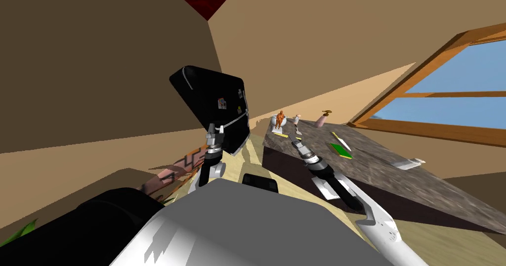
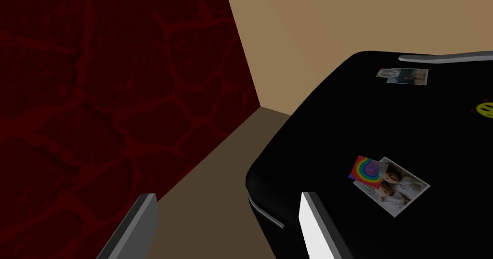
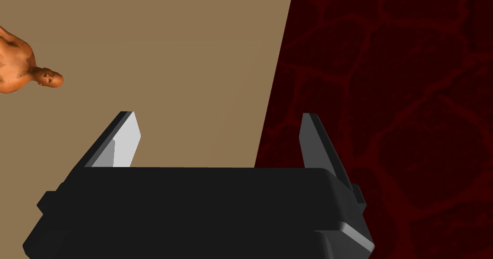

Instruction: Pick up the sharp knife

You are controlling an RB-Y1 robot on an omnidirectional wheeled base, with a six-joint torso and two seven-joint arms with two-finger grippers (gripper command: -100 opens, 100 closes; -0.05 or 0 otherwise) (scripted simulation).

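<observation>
Right gripper (image 3: 219, 122) (fingers apart) hovers near counter (image 1: 386, 173) edge.

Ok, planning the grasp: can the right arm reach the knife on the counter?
Probably yes: the open right end effector hovers over the counter, and the knife lies bare nearby with nothing between.

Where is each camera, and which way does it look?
Head: on the head, looking down at the fridge, counter and figurine; left arm and right arm show.
Left wrist: on the left hand, facing the fridge and a red surface; open left fingers show.
Right wrist: on the right hand, facing a tan wall; open right fingers show.
Shared: head and left wrist see the fridge; head and right wrist, the figurine.
</observation>
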